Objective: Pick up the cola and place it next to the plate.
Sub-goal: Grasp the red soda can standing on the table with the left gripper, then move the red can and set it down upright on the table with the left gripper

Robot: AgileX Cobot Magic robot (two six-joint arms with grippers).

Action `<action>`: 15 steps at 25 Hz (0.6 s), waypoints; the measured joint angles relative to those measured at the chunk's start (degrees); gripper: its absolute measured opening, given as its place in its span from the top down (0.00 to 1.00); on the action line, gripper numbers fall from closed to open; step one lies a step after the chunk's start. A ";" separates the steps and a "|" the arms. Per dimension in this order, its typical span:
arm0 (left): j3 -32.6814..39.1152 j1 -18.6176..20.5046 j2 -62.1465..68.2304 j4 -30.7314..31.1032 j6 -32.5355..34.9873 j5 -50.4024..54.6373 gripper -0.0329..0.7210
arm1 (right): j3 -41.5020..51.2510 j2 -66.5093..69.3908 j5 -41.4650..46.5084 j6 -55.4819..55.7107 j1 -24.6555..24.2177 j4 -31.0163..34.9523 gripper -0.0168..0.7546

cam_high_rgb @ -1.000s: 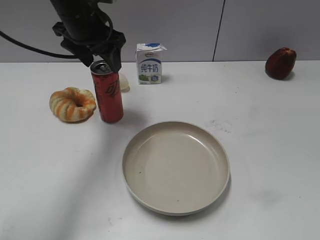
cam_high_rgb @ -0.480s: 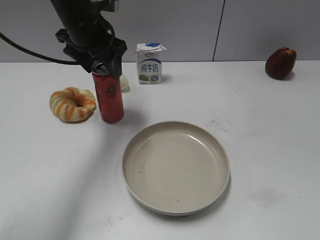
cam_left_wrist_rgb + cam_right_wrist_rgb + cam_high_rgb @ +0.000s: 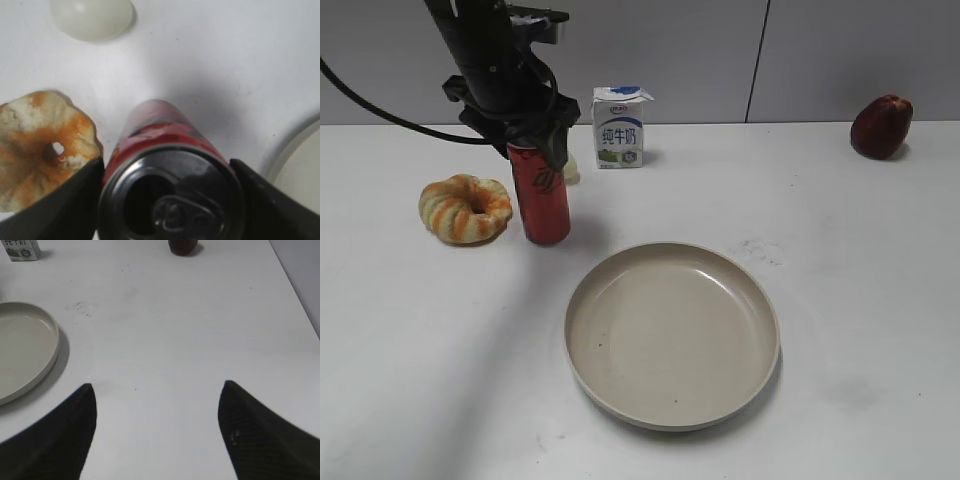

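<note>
The cola is a tall red can standing upright on the white table, left of and behind the plate. My left gripper comes down from above, its black fingers pressed against both sides of the can's top. In the left wrist view the cola fills the space between the fingers of the left gripper, and the plate's rim shows at the right. My right gripper is open and empty over bare table, right of the plate. It is out of the exterior view.
A ring-shaped orange bread lies just left of the can. A milk carton and a small pale round object are behind it. A dark red fruit sits at the far right back.
My left gripper has come down over the can's top, and its fingers now hold the rim. The can has shifted slightly to the right.
</note>
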 joint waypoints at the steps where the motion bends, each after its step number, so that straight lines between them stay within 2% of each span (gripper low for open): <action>1: 0.00 0.00 0.00 0.00 0.00 -0.13 0.24 | 0.00 0.00 0.00 0.00 0.00 0.00 0.24; 7: 0.00 0.00 -0.12 0.34 0.00 0.20 0.26 | 0.00 0.00 0.00 0.00 0.00 0.00 0.24; 15: 0.00 0.00 -8.83 5.44 0.00 1.83 0.26 | 0.00 0.00 0.00 0.00 0.00 0.00 0.24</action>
